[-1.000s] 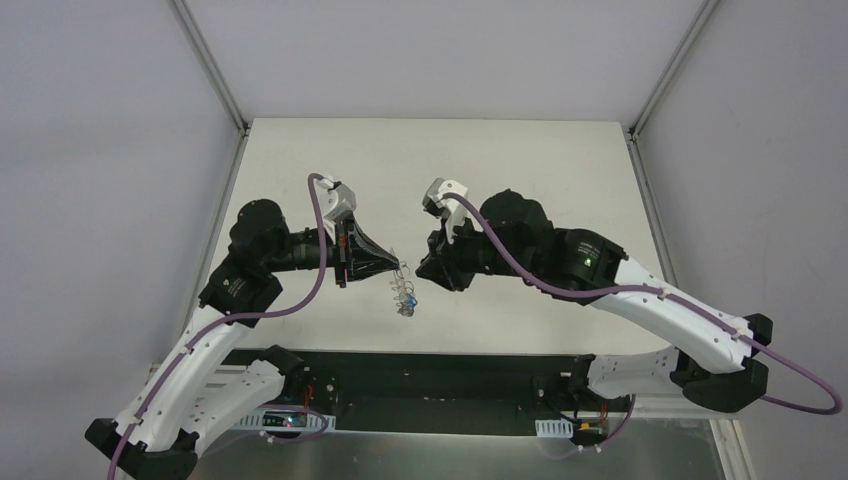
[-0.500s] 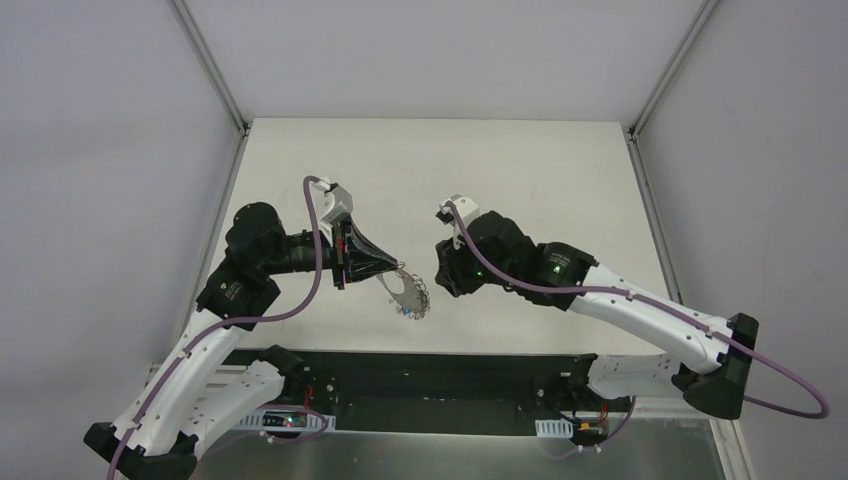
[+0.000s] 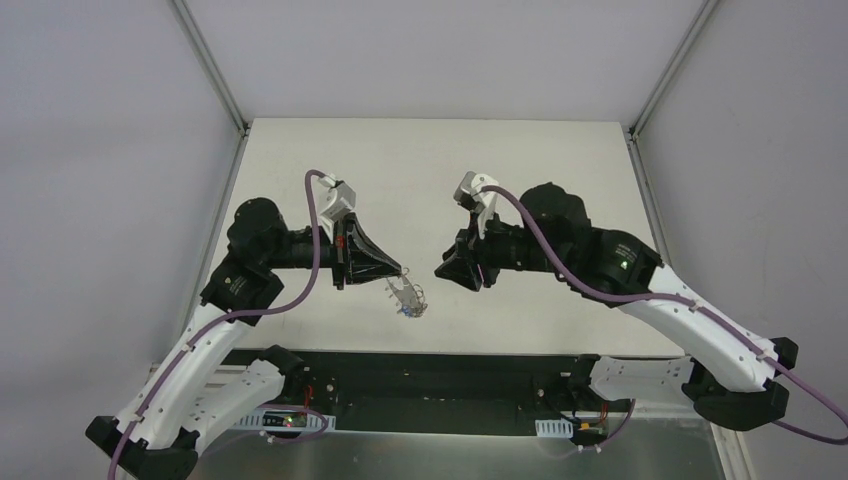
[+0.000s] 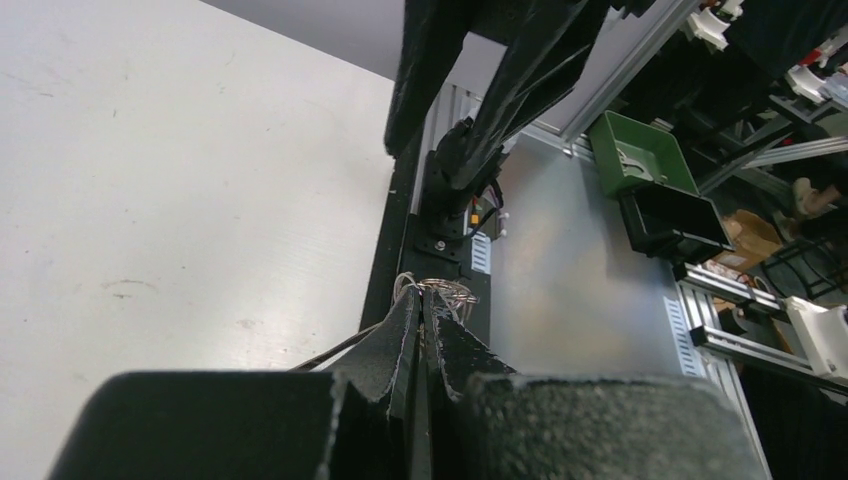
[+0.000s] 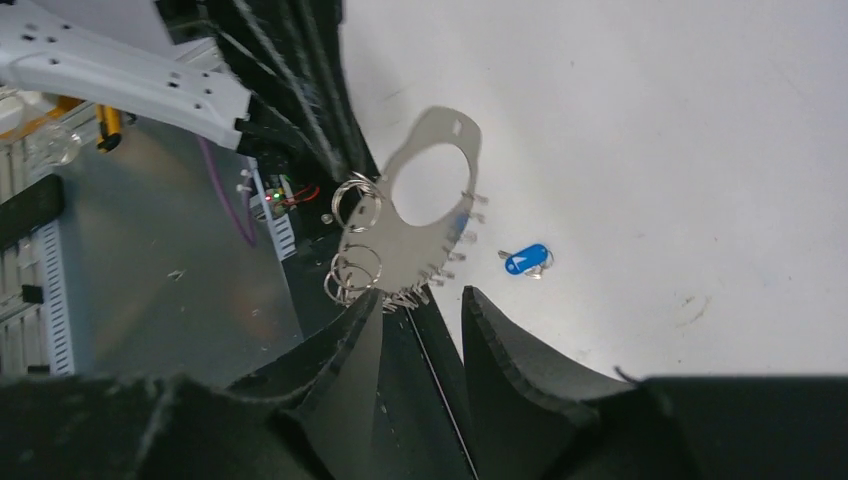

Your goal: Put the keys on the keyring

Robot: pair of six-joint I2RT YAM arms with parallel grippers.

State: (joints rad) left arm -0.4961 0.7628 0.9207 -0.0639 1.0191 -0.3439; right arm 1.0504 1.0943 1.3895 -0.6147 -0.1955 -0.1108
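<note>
Left end effector (image 3: 402, 270) was clamped shut on the keyring (image 3: 408, 294), with the ring hanging from its tips. From the right wrist view the keyring read as a flat metal plate with an oval hole, short pegs along one edge and several split rings (image 5: 356, 268) on the other. Right end effector (image 5: 420, 325) sat just right of the keyring, jaws apart, nothing between them. Blue key (image 5: 526, 259) lay on the counter (image 3: 520, 170) near the keyring's pegged edge, not touching it.
</note>
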